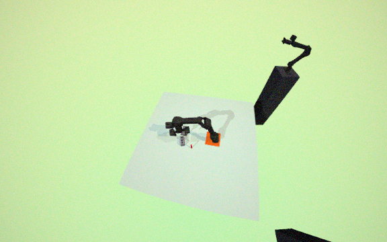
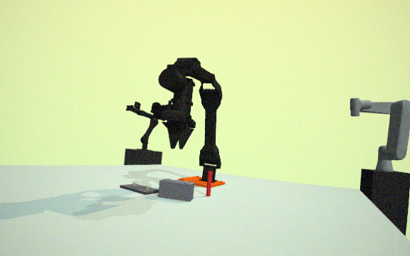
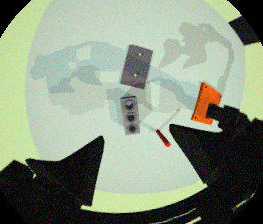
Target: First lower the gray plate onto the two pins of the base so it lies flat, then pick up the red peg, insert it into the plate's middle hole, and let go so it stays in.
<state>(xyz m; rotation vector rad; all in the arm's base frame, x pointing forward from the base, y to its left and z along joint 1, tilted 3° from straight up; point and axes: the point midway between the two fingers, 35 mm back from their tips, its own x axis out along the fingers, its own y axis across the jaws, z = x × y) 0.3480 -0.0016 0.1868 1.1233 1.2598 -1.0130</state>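
Observation:
The gray plate (image 1: 182, 140) (image 2: 176, 190) (image 3: 130, 111) is a block with a row of three holes, standing on the table beside the base. The base (image 2: 128, 188) (image 3: 137, 65) is a flat dark gray slab with two small pins; nothing sits on them, and the arm hides it in the top view. The red peg (image 1: 191, 146) (image 2: 209, 183) (image 3: 163, 138) stands upright beside the plate. My gripper (image 2: 176, 147) (image 3: 137, 133) is open and empty, pointing down high above the plate and base; the exterior view shows its fingers obliquely.
The arm stands on an orange mounting plate (image 1: 209, 142) (image 2: 191, 179) (image 3: 209, 97), near the peg. Beyond the table (image 1: 213, 178) (image 2: 233, 220) a black arm stands on a dark pedestal (image 1: 275, 94) (image 2: 143, 157). A gray arm (image 2: 398, 131) stands on a black pedestal at the right.

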